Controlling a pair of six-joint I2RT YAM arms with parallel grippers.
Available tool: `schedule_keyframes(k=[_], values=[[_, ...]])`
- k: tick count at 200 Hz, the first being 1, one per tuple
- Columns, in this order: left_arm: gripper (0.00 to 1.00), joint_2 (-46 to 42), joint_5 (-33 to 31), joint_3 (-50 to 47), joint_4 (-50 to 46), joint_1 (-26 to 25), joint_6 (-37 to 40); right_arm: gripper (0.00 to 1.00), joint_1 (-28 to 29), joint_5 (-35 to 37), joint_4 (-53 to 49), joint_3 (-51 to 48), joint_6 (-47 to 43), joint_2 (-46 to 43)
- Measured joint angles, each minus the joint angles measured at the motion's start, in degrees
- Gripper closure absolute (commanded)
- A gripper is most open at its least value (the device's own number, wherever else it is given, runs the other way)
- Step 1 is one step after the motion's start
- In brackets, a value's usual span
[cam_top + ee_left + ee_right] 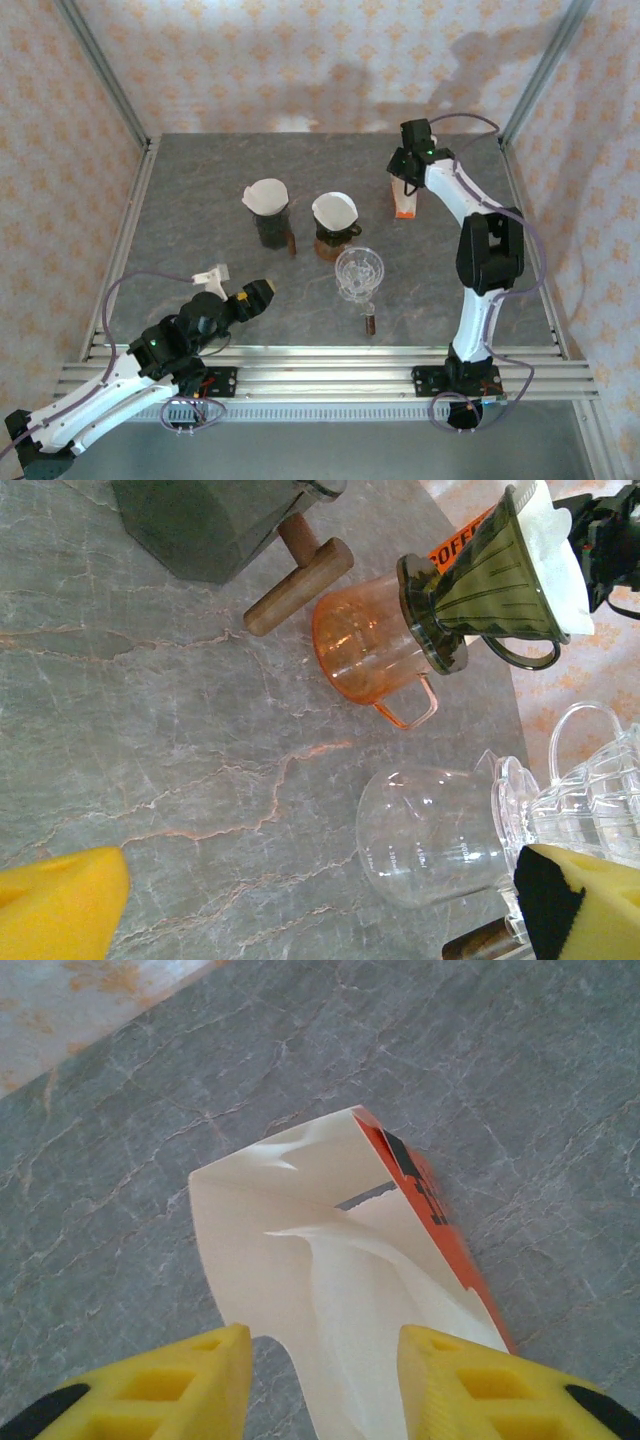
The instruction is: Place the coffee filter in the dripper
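Right pincer [323, 1348], half-spread, straddles the flimsy, easily creased coffee filter [340, 1275], likely best pinched at its edge; left pincer [240, 285] gapes wide.

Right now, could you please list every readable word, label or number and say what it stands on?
"COFFE", cut off, on the orange coffee filter packet behind the green dripper.
Black print on that packet's orange edge, right wrist view: too blurred to read.
Faint marks on the glass server: too small to read.
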Motion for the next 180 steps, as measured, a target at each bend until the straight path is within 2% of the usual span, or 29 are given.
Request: schedule_keyframes(k=[93, 126, 157, 180], values=[[0.01, -0.6, -1.4, 0.0, -1.1, 0.0, 0.0, 0.69, 0.0, 0.4, -0.5, 2.6, 2.2, 2.9], [0.01, -0.6, -2.1, 0.0, -1.8, 0.0, 0.0, 0.78, 0.0, 0.4, -1.3, 2.6, 2.5, 3.6], [0.00, -0.7, -2.5, 0.0, -1.9, 0.0, 0.0, 0.81, 0.0, 0.4, -1.8, 2.9, 2.6, 3.8], [0.00, -1.1, -2.6, 0.0, -2.3, 0.0, 0.0, 0.91, 0.0, 0.4, -2.2, 3.1, 2.8, 4.1]])
